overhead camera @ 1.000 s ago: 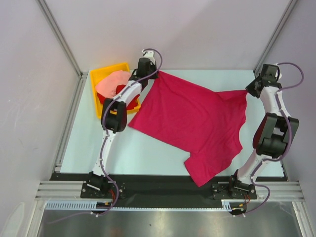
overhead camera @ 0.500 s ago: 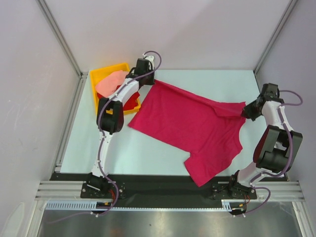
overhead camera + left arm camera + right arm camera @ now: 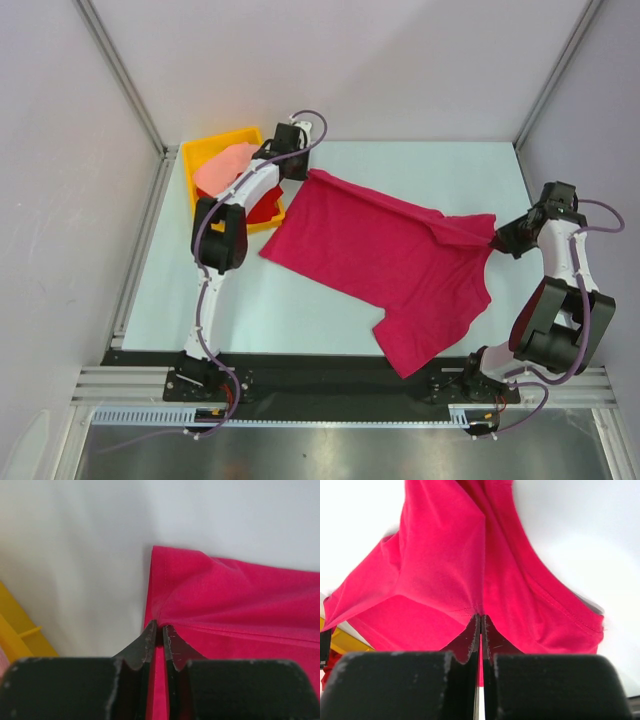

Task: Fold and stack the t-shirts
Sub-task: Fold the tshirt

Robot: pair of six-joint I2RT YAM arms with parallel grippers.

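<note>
The magenta-crimson t-shirt (image 3: 390, 250) lies spread across the table, one sleeve pointing toward the near edge. My left gripper (image 3: 303, 172) pinches its far left corner, next to the bin. In the left wrist view the fingers (image 3: 160, 626) stand a sliver apart with the cloth (image 3: 235, 600) between them. My right gripper (image 3: 497, 238) is shut on the shirt's right corner, which is bunched into a ridge. The right wrist view shows the jaws (image 3: 481, 615) tight on the fabric (image 3: 445, 565). A pale salmon-pink t-shirt (image 3: 225, 168) and a bright red t-shirt (image 3: 265, 210) sit in the bin.
A yellow plastic bin (image 3: 215, 148) stands at the far left of the table, right beside my left arm; its edge shows in the left wrist view (image 3: 15, 635). Metal frame posts rise at the table's far corners. A black rail runs along the near edge.
Both grippers have come toward the near side and down with the shirt's far edge. The right one has moved farthest, and the cloth now lies flatter.
</note>
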